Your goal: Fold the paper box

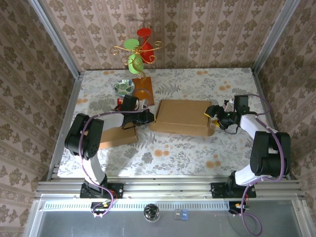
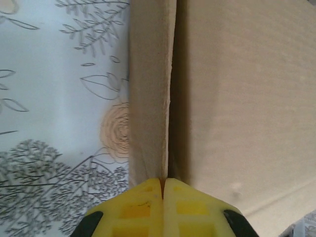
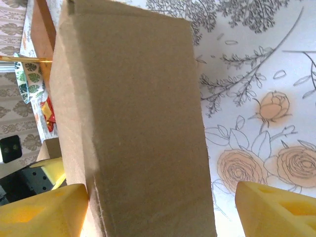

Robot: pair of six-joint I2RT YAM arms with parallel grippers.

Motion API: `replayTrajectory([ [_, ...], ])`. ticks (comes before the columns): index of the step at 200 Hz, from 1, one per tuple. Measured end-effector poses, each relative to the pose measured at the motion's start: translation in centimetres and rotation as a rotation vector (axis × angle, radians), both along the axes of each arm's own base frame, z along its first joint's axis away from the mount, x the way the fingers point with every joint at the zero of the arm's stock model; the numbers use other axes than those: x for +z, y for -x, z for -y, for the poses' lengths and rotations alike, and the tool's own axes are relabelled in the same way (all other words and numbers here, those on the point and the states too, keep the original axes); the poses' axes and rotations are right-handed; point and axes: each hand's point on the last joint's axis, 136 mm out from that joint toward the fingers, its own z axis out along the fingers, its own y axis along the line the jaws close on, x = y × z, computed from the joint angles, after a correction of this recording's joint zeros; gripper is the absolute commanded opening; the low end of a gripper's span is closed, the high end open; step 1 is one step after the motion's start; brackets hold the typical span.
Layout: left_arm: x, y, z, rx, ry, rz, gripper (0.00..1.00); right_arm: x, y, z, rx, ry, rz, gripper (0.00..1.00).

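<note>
Box [image 1: 182,117] sits mid worktop [image 1: 197,153], closed up, looks near done; step in hand: tidying ends. Left fingers [image 2: 143,207] pressed together at seam on box's left end, possibly nipping flap edge, unclear. Right fingers [image 3: 276,207] spread astride right end, not clamping. Next: press end flap flush.

The left arm [image 1: 106,121] rises from its base, folds at the elbow and reaches rightward with its wrist held low. The left gripper [image 2: 162,183] points rightward and down with its yellow fingers [image 2: 138,210] pressed flat together, no gap between them. The right arm [image 1: 256,126] folds at its elbow and reaches leftward, wrist low. The right gripper [image 3: 162,190] has its yellow fingers [image 3: 39,212] spread wide apart.
</note>
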Motion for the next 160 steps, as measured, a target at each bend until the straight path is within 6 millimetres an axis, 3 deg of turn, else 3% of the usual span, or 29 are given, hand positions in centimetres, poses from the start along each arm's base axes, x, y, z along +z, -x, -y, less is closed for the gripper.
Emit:
replayTrajectory([
  [52, -0.2, -0.1, -0.3, 0.002, 0.0, -0.007, 0.04, 0.9, -1.4, -1.2, 0.046, -0.087, 0.12, 0.78],
  [96, -0.1, -0.2, -0.2, 0.001, 0.001, -0.009, 0.05, 0.9, -1.3, -1.7, 0.068, -0.094, 0.143, 0.77],
  [160, 0.1, -0.6, -0.1, 0.009, 0.005, -0.007, 0.11, 0.6, -1.8, -3.9, 0.125, -0.118, 0.132, 0.62],
])
